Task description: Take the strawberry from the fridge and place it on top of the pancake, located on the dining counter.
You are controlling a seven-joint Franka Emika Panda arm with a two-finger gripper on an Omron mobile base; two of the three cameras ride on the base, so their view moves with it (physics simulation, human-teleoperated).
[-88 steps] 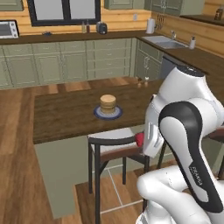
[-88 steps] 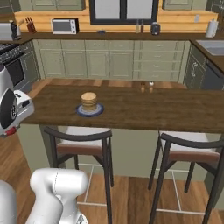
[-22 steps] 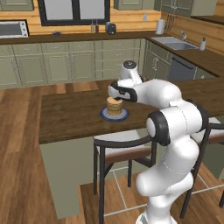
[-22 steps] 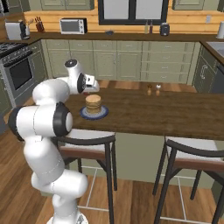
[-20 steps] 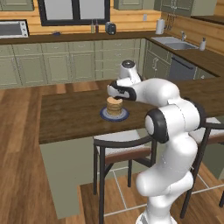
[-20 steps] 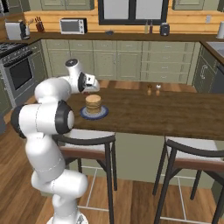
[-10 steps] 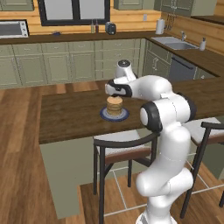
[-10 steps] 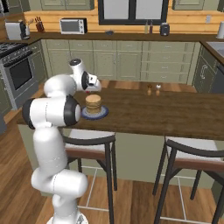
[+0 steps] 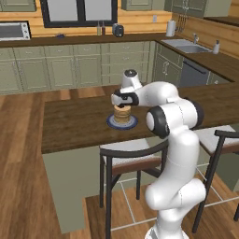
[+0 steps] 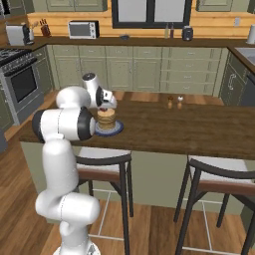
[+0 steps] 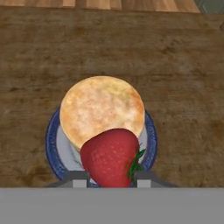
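Your long dark brown wooden worktop carries the round blue-grey plate, its near rim cut off. Above the tan pancake stack, your claw clamps the bright red strawberry, hiding the stack's near edge.

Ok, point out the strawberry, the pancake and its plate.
strawberry (image 11: pixel 111 156), hand view, on the middle of its red flesh.
pancake (image 11: pixel 98 106), hand view, on the top disc's bare face.
plate (image 10: pixel 117 130), right base view, on its blue rim right of the stack.
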